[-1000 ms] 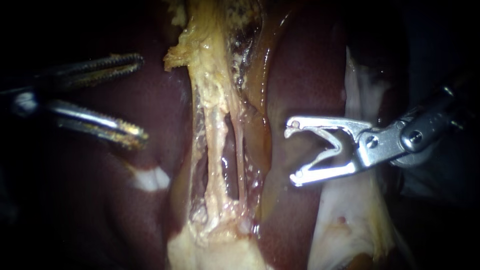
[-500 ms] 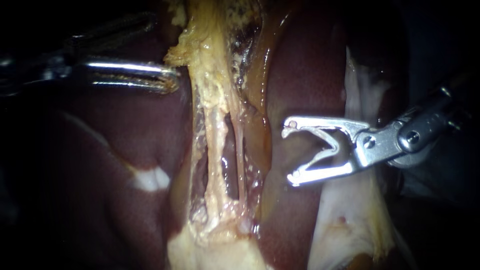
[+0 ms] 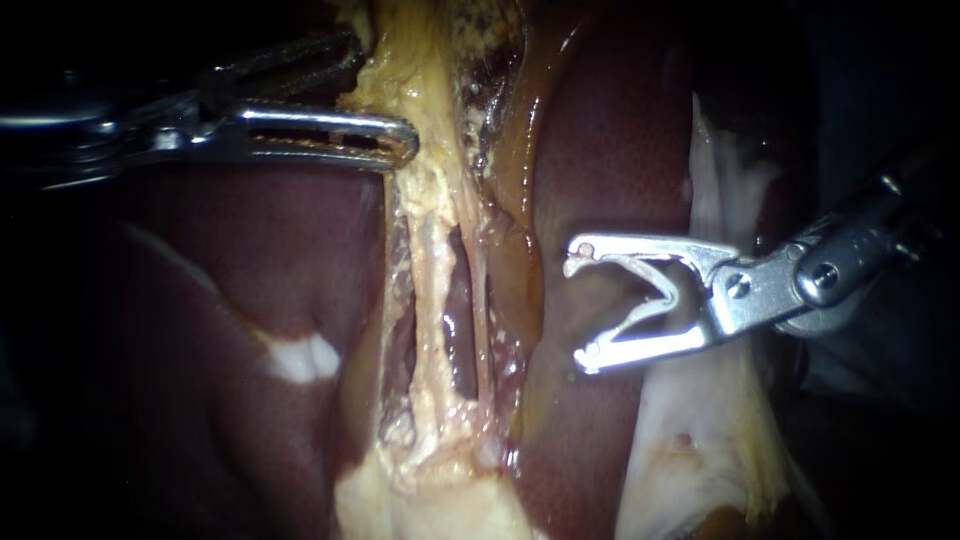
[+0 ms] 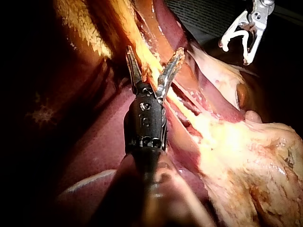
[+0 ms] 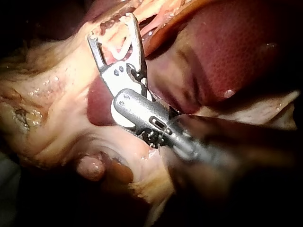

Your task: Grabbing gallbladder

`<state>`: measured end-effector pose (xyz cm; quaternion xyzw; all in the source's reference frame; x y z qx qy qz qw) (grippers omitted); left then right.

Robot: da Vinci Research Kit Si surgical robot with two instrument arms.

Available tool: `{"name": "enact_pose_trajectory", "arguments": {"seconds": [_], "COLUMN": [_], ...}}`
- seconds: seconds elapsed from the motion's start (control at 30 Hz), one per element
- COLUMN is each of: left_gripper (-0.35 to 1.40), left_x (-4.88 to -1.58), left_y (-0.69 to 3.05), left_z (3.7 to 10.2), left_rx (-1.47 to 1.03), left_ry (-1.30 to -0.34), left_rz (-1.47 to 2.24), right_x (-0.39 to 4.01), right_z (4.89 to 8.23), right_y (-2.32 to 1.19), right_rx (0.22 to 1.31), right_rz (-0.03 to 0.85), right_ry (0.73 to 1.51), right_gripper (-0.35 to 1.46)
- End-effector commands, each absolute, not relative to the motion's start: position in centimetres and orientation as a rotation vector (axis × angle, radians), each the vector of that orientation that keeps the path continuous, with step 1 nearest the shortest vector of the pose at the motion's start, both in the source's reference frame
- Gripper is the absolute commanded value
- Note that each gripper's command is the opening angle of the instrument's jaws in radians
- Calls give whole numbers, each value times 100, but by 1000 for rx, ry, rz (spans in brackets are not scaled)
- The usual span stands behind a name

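Yellow gallbladder (image 3: 425,80) between wide-open jaws of left tool (image 3: 385,92).
Not clamped yet; right tool (image 3: 578,308) gaping too, loaded with an open clip, over dark-red liver (image 3: 610,130).

Lit only the central band in endoscope view; left both sides and corners near black. Got hard glare off the right instrument (image 3: 578,310) and the lower jaw of the left instrument (image 3: 385,92); lost its upper jaw in shadow. Picked up wet highlights on the liver (image 3: 610,150). Same in wrist views: bright centre, dark shafts near the lens.
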<state>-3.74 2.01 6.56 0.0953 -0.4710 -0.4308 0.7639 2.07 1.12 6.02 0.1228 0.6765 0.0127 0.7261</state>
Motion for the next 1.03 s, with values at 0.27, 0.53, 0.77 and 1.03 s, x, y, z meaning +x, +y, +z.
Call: {"name": "enact_pose_trajectory", "arguments": {"seconds": [0.27, 0.53, 0.77, 1.03], "left_gripper": [-2, -35, -35, -35], "left_x": [-362, -341, -340, -340], "left_y": [205, 209, 209, 209], "left_z": [671, 680, 679, 679], "left_rx": [232, 293, 331, 331], "left_ry": [-994, -999, -1004, -1003], "left_rz": [-951, -976, -990, -990], "right_x": [206, 206, 206, 206], "right_z": [601, 601, 601, 602], "right_y": [112, 112, 112, 112], "right_rx": [271, 271, 271, 271], "right_rz": [27, 27, 27, 28], "right_ry": [1492, 1492, 1492, 1492], "right_gripper": [57, 57, 57, 57]}}
